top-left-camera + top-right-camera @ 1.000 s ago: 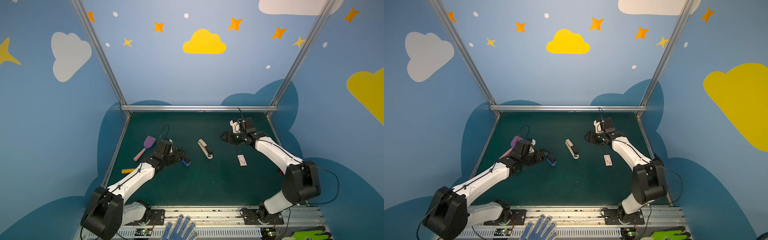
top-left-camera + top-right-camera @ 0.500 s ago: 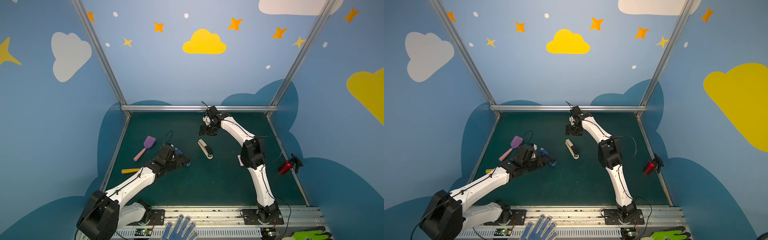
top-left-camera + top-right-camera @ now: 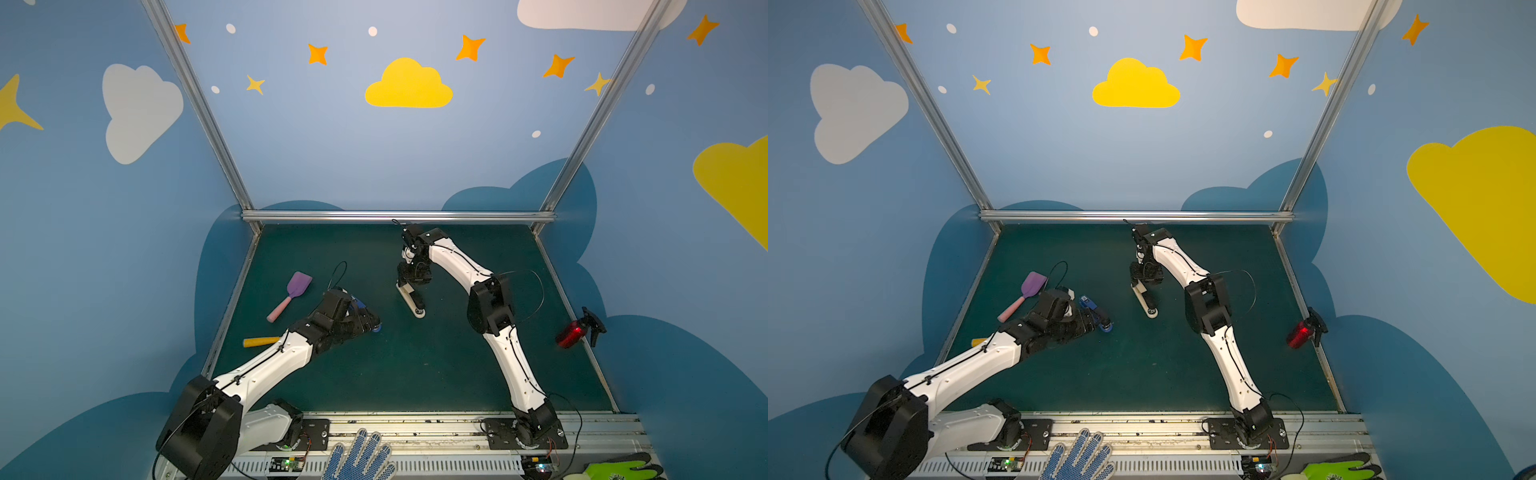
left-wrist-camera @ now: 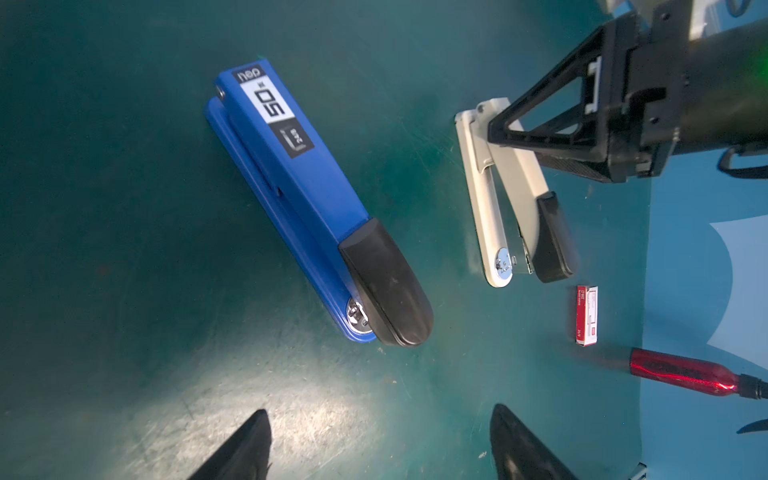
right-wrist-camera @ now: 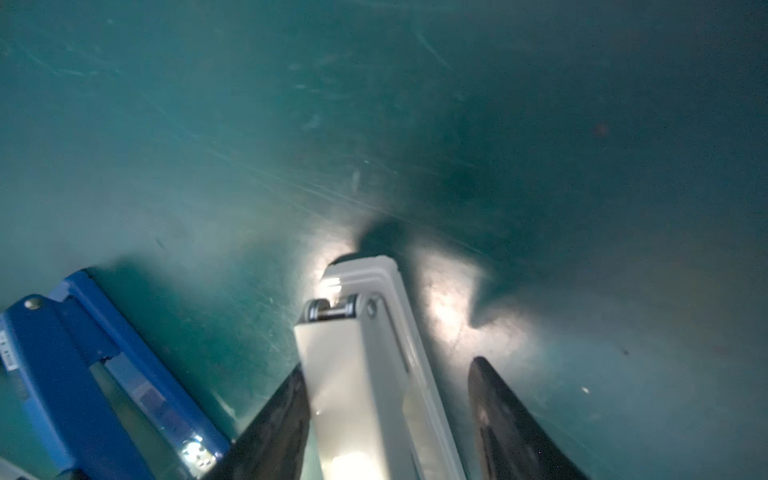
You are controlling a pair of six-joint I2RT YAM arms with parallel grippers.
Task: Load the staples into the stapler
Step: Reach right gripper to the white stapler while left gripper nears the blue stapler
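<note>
A white stapler [image 3: 412, 302] with a black tip lies mid-table, also in the left wrist view [image 4: 490, 216]. My right gripper [image 3: 409, 282] stands open over its hinge end. In the right wrist view the jaws [image 5: 388, 365] straddle that end [image 5: 357, 365]: one finger touches its side, the other stands off. A blue stapler [image 4: 307, 199] lies to its left. My left gripper [image 4: 380, 440] is open and empty just short of the blue stapler's black tip [image 3: 1094, 309]. The staples show as a small white and red box [image 4: 587, 316] beyond the white stapler; my right arm hides it in both top views.
A red spray bottle [image 3: 571, 334] lies at the table's right edge. A purple spatula [image 3: 291, 295] and a yellow stick [image 3: 259, 341] lie at the left. A blue-dotted glove [image 3: 361, 457] and a green glove [image 3: 619, 471] rest on the front rail.
My right arm swung from the right side across to the middle and came down over the white stapler's hinge end, its jaws narrowing. My left gripper shifted slightly towards the front beside the blue stapler.
</note>
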